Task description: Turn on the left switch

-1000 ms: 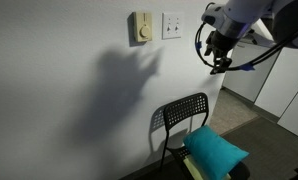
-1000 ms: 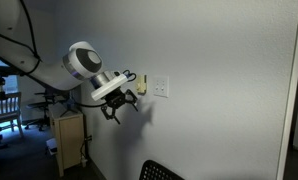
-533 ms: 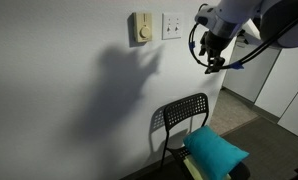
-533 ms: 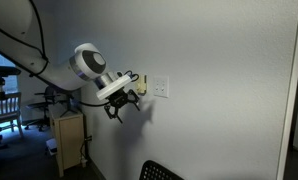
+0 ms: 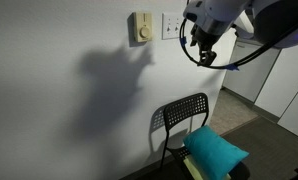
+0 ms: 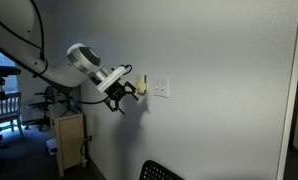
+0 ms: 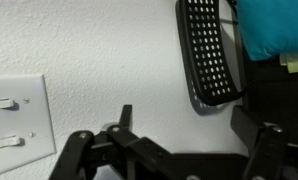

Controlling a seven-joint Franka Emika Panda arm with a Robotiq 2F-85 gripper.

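Observation:
The white double wall plate [image 5: 170, 24] is on the wall beside a beige dial box [image 5: 141, 28]; it also shows in an exterior view [image 6: 160, 88]. In the wrist view, which is turned sideways, the plate [image 7: 17, 122] is at the left edge with two toggles. The lower one is the left switch [image 7: 6, 143] and the upper one is the right toggle [image 7: 1, 103]. My gripper [image 7: 187, 128] is open and empty, close to the wall and just beside the plate, touching nothing. It shows in both exterior views [image 5: 202, 38] [image 6: 125, 93].
A black perforated metal chair [image 5: 181, 118] stands against the wall below the plate, with a teal cushion [image 5: 215, 152] on its seat. A small wooden cabinet [image 6: 68, 140] stands by the wall under the arm.
My gripper has moved up and sideways along the wall toward the plate and now partly covers the plate's edge in an exterior view. It stays open.

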